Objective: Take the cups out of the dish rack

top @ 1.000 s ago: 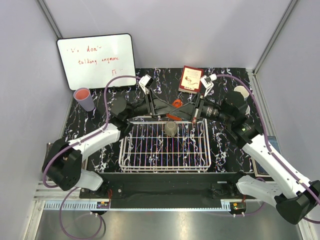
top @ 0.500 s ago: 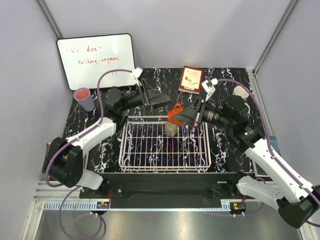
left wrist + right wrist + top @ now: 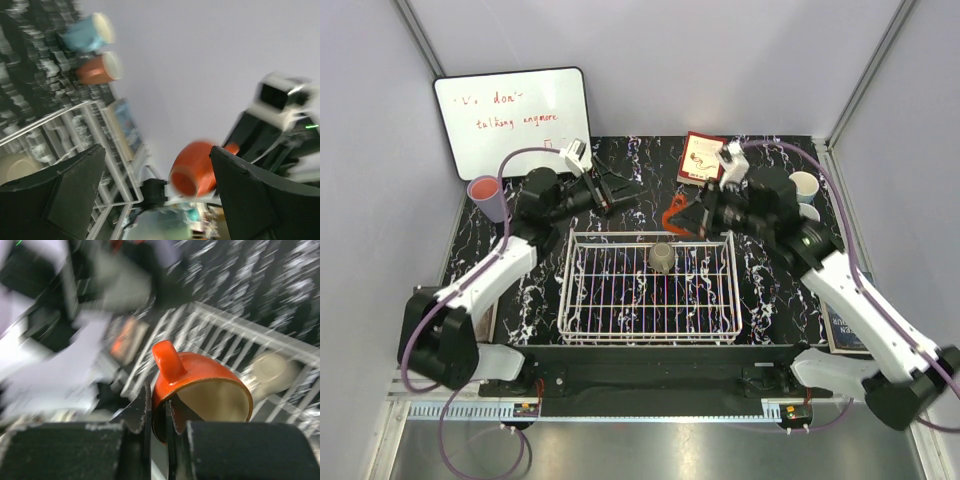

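Note:
My right gripper (image 3: 685, 217) is shut on the rim of the orange-red mug (image 3: 676, 213), held in the air above the far edge of the white wire dish rack (image 3: 648, 338). In the right wrist view the jaws pinch the mug's wall (image 3: 200, 385), handle up. A grey-olive mug (image 3: 662, 258) stands in the rack's far middle. My left gripper (image 3: 623, 188) is open and empty, behind the rack's far left corner. The left wrist view shows the orange-red mug (image 3: 195, 167) between its spread fingers but well beyond them. A light blue mug (image 3: 803, 185) and a salmon mug (image 3: 810, 212) stand at the far right.
A lavender tumbler (image 3: 488, 197) stands at the far left below the whiteboard (image 3: 512, 120). A red book (image 3: 702, 158) leans at the back middle. Another book (image 3: 842, 325) lies at the table's right edge. Grey walls close in the sides.
My right gripper has lowered the orange-red mug a little, still above the rack's far edge. My left arm has drawn back to the left, away from the mug.

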You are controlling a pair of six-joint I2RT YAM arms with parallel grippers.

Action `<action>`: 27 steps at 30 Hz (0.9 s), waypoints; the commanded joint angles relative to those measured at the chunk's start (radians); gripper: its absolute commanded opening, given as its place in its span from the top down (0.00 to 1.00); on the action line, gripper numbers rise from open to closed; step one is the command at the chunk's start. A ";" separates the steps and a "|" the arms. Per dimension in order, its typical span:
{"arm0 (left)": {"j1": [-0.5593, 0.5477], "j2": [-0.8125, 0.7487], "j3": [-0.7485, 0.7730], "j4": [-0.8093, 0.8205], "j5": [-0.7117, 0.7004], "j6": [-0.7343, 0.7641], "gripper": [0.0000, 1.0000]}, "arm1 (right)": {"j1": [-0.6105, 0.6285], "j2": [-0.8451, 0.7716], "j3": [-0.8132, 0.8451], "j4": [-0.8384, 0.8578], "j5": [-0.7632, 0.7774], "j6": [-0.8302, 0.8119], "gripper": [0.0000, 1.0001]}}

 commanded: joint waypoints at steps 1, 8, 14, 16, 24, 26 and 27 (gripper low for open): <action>0.007 -0.177 0.057 -0.537 -0.228 0.323 0.10 | 0.003 0.270 0.279 -0.188 0.355 -0.224 1.00; 0.008 -0.349 0.053 -1.022 -0.537 0.449 0.12 | 0.001 0.838 0.962 -0.459 0.500 -0.278 1.00; 0.007 -0.458 -0.012 -1.126 -0.602 0.465 0.14 | -0.002 1.217 1.383 -0.660 0.579 -0.227 1.00; 0.004 -0.472 -0.036 -1.145 -0.634 0.468 0.14 | -0.008 1.297 1.438 -0.694 0.610 -0.204 1.00; -0.001 -0.471 -0.081 -1.154 -0.662 0.486 0.14 | -0.025 1.436 1.476 -0.732 0.581 -0.147 1.00; -0.001 -0.449 -0.075 -1.151 -0.657 0.500 0.14 | -0.042 1.452 1.474 -0.735 0.550 -0.127 1.00; -0.001 -0.437 -0.069 -1.151 -0.654 0.503 0.14 | -0.046 1.469 1.474 -0.737 0.544 -0.124 1.00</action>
